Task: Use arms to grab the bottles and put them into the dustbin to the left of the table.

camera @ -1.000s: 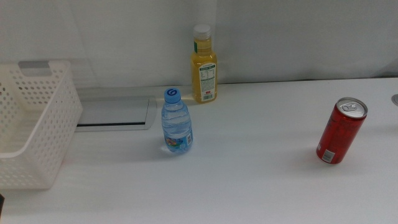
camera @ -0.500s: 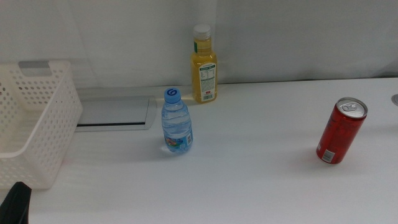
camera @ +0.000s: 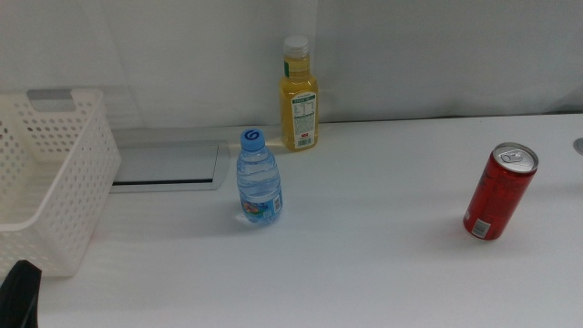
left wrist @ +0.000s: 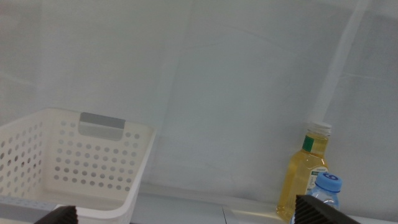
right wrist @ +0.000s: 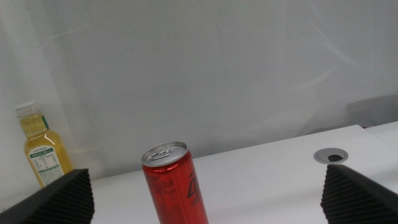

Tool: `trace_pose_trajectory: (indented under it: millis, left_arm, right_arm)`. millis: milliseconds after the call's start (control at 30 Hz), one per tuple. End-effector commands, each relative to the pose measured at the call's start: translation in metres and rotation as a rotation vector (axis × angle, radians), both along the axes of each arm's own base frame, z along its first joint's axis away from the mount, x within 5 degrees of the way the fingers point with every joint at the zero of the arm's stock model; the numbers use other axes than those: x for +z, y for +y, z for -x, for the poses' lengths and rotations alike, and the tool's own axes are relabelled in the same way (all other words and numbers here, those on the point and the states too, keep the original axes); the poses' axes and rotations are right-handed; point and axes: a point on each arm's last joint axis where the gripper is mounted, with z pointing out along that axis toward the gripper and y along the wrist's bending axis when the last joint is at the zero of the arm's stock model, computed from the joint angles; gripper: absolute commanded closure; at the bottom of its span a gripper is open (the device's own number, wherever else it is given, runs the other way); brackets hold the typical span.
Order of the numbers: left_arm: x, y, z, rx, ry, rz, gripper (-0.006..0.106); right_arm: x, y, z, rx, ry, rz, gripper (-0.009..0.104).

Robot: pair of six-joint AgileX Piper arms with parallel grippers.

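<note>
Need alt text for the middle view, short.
Three drinks stand upright on a white table: a clear water bottle near centre, a yellow juice bottle behind it, a red can at right. A white perforated dustbin sits at left; the left gripper shows at the bottom-left corner.

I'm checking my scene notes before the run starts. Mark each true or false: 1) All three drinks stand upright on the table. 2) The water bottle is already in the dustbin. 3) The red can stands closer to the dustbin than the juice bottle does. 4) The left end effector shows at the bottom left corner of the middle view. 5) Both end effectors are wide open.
1) True: the water bottle, juice bottle and red can all stand upright on the table.
2) False: it stands on the table, right of the dustbin.
3) False: the can is farthest right.
4) True: left end effector.
5) True: the right end effector has the can between its jaws.
</note>
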Motion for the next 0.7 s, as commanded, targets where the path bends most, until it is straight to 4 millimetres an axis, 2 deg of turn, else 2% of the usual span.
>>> trace_pose_trajectory:
  millis: [0, 100, 367, 500, 667]
  left_arm:
    - [-0.001, 0.000, 0.002, -0.009, -0.035, 0.014, 0.009]
    - [0.013, 0.000, 0.004, -0.009, -0.067, 0.014, 0.009]
    - [0.080, 0.000, -0.005, -0.003, -0.035, -0.072, 0.009]
    - [0.107, 0.000, -0.025, -0.004, 0.024, -0.080, 0.009]
    - [0.140, 0.000, -0.060, -0.006, 0.072, -0.095, 0.009]
  right_arm:
    - [-0.010, -0.001, 0.001, -0.009, -0.013, 0.016, -0.008]
    - [-0.010, -0.001, 0.001, -0.009, -0.013, 0.016, -0.008]
    - [-0.009, -0.001, 0.001, -0.010, -0.021, 0.022, -0.008]
    - [-0.009, -0.001, 0.001, -0.010, -0.021, 0.022, -0.008]
    - [-0.009, -0.001, 0.001, -0.010, -0.021, 0.022, -0.008]
